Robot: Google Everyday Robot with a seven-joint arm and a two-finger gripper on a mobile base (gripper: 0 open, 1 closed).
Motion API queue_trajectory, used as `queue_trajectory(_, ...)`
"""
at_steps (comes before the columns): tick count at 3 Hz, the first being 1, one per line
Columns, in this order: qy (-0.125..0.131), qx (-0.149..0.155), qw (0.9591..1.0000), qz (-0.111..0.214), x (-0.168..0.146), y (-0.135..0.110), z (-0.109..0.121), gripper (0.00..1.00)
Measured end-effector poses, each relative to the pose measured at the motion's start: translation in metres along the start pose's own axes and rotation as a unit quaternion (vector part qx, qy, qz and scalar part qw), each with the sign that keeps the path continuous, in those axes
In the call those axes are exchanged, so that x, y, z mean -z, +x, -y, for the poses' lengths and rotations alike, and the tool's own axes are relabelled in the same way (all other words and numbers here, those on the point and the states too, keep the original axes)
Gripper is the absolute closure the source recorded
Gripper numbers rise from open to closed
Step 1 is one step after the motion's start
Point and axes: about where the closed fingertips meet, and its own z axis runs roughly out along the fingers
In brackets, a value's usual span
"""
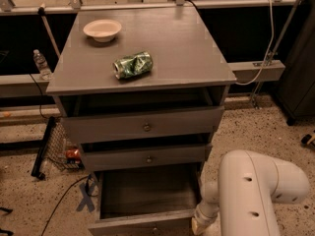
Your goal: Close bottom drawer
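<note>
The bottom drawer (142, 221) of the grey cabinet (142, 68) stands pulled far out, its deep box open and its front at the lower edge of the view. The middle drawer (147, 157) and the top drawer (145, 126) above it are each pulled out a little. My white arm (251, 195) reaches down at the lower right, next to the right end of the bottom drawer's front. The gripper is just in view at the lower edge.
A white bowl (102, 29) and a crushed green can (133, 65) lie on the cabinet top. A water bottle (41, 64) stands on the left ledge. A wire basket (61, 149) and cables lie on the floor left of the cabinet.
</note>
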Motion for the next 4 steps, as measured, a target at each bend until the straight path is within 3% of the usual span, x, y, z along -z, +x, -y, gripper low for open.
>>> queue_trajectory(2, -0.022, 0.038, 0.998, 0.044, 0.009, -0.022, -0.014, 1.0)
queue_trajectory(4, -0.017, 0.056, 0.9965, 0.059, 0.013, -0.034, -0.018, 1.0)
